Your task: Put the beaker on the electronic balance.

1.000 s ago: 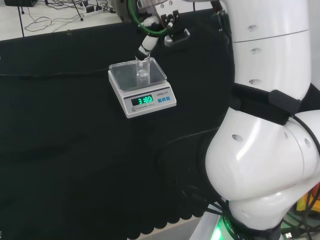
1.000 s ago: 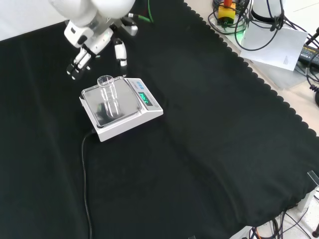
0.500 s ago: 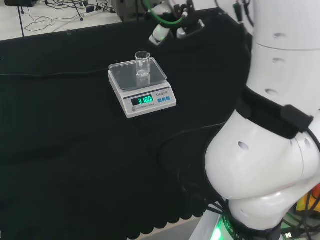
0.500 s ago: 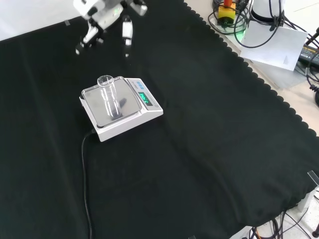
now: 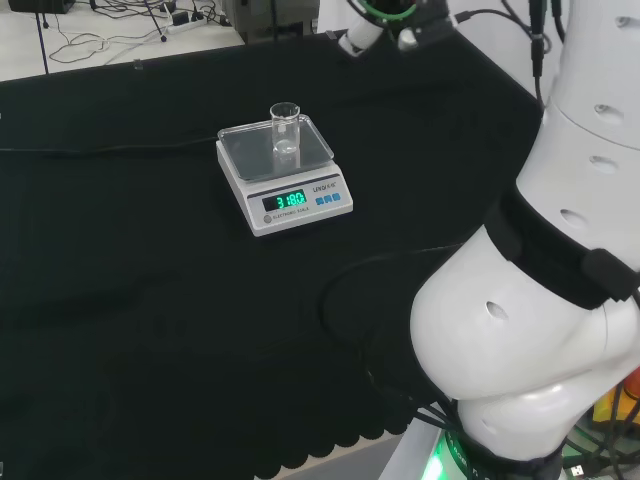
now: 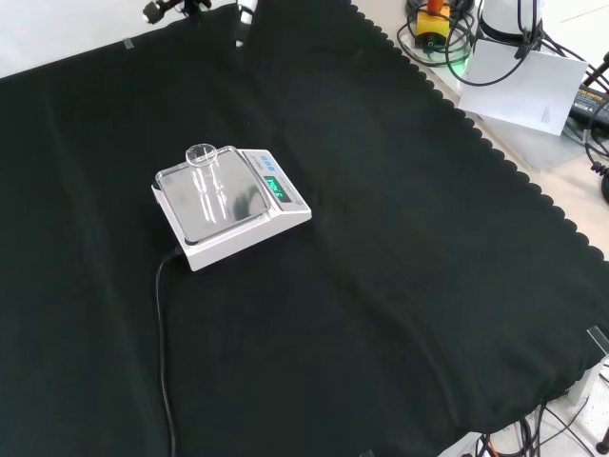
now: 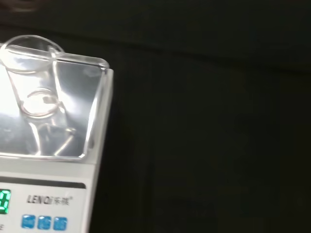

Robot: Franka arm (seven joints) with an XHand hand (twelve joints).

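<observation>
A clear glass beaker point(image 5: 285, 132) stands upright on the steel pan of the white electronic balance point(image 5: 330, 203), whose green display is lit. In the front view the beaker point(image 6: 206, 181) sits on the pan near the far corner of the balance point(image 6: 228, 246). The hand point(image 5: 358, 38) is high, up and to the right of the balance, apart from the beaker and holding nothing. Its fingertips point(image 6: 245, 13) reach in at the front view's top edge, partly bent. The wrist view looks down on the beaker point(image 7: 31, 92) and the balance point(image 7: 77, 97).
A black cable point(image 6: 162, 333) runs from the balance toward the cloth's near edge in the front view. The arm's white links point(image 5: 530, 330) stand at the head view's right. Cables and gear point(image 6: 514, 48) lie beyond the cloth's scalloped edge.
The hand has drawn up and away from the beaker, right in the head view and toward the top in the front view. The beaker and balance have stayed still.
</observation>
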